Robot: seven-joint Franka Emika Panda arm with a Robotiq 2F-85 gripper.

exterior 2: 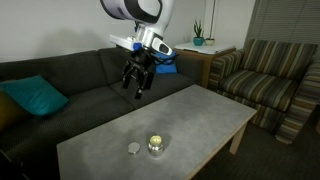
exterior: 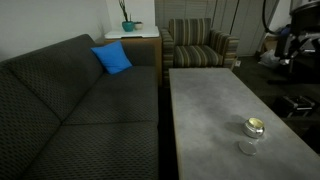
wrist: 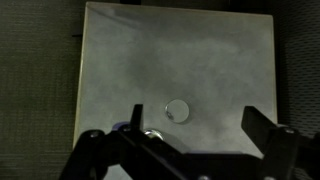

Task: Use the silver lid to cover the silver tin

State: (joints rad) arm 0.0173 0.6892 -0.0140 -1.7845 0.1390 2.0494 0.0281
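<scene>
— How is the arm posed?
— It is raised well above the table (exterior 2: 205, 108), with the gripper (exterior 2: 138, 82) pointing down, its 2 fingers spread and holding nothing.
— And the pieces?
— The silver lid (exterior 2: 133, 148) lies flat, with the silver tin (exterior 2: 156, 145) just beside it on the right. In the wrist view the gripper partly hides the tin.

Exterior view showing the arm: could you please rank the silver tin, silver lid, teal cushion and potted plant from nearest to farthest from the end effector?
From the end effector:
1. silver lid and silver tin, on the table below it; too close to call.
2. teal cushion, at the sofa's end.
3. potted plant, far back past the sofa.
</scene>
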